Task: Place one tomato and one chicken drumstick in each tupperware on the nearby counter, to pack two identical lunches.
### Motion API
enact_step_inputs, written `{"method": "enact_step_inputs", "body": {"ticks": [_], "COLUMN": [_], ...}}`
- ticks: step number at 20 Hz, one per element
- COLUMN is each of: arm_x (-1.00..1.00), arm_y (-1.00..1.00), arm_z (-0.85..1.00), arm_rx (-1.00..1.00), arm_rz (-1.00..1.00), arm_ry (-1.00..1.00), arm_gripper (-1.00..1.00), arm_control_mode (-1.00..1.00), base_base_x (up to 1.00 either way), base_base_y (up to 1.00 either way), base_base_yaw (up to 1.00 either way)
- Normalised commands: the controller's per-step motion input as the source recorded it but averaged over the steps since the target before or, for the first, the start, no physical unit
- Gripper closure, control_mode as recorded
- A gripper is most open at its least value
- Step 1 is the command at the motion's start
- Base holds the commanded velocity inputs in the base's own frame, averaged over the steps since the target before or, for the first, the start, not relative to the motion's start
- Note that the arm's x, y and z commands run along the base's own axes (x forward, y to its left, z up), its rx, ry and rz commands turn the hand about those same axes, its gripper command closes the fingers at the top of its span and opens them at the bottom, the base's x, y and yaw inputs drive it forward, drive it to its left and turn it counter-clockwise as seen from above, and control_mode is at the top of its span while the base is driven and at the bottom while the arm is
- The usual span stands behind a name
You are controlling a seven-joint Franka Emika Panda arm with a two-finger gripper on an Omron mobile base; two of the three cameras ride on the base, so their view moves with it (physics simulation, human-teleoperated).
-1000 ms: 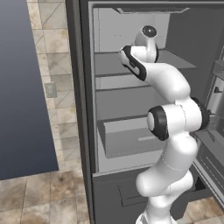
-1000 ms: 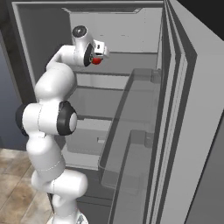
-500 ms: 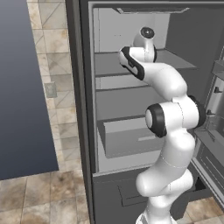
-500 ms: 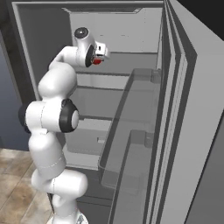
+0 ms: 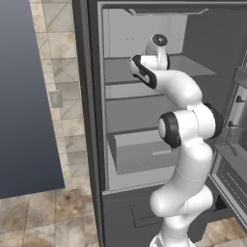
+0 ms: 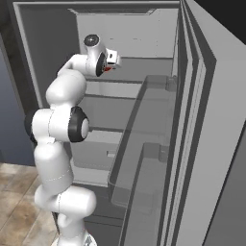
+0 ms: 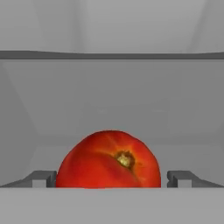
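Nearest to you in the hand view: the tomato (image 7: 109,159) sits right at the gripper (image 7: 111,178), nearly filling the gap between the two dark fingertips (image 7: 41,178). One tip shows on its left flank, the other on its right, both touching or very nearly so. Stem scar faces the camera, a bit right of centre. The jaws are still open around the tomato, not yet gripping it.

Behind the tomato you see the pale grey inside of the fridge (image 5: 144,120): a flat shelf surface running back to the rear wall, with a dark shelf edge (image 7: 112,55) across the upper part of the view.

In the right base view the gripper (image 6: 111,61) is up at the top shelf level, pointing right and slightly into the cabinet. A small red patch shows just under the hand (image 6: 106,69); that's the tomato, though it's too small there to confirm finger contact.

In the left base view the arm (image 5: 185,144) rises from lower right, elbow bent, wrist reaching into the upper compartment. The hand is mostly hidden behind the wrist link, so you probably can't judge the grip from that side.

Farther in: lower shelves and a drawer (image 5: 144,152) below the hand. The open door with its clear door bins (image 6: 139,144) stands on the right.
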Motion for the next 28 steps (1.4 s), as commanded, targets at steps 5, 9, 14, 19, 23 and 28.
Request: {"method": "enact_step_inputs", "body": {"ticks": [5, 9, 14, 19, 23, 28], "arm_x": [0.23, 0.14, 0.0, 0.05, -0.77, -1.0], "arm_y": [0.0, 0.0, 0.0, 0.0, -0.07, -0.16], "arm_z": [-0.2, -0.31, -0.49, -0.19, -0.21, -0.08], "arm_rx": [0.0, 0.0, -0.03, -0.01, 0.0, 0.0], "arm_rz": [0.0, 0.0, -0.02, 0.0, 0.0, 0.07], "arm_ry": [0.0, 0.02, 0.13, 0.04, -0.15, -0.23], "arm_gripper": [-1.0, 1.0, 1.0, 1.0, 1.0, 1.0], "arm_control_mode": [-1.0, -1.0, -1.0, -1.0, -1.0, -1.0], "base_base_x": [0.0, 0.0, 0.0, 0.0, 0.0, 0.0], "base_base_y": [0.0, 0.0, 0.0, 0.0, 0.0, 0.0], "base_base_yaw": [0.0, 0.0, 0.0, 0.0, 0.0, 0.0]}}
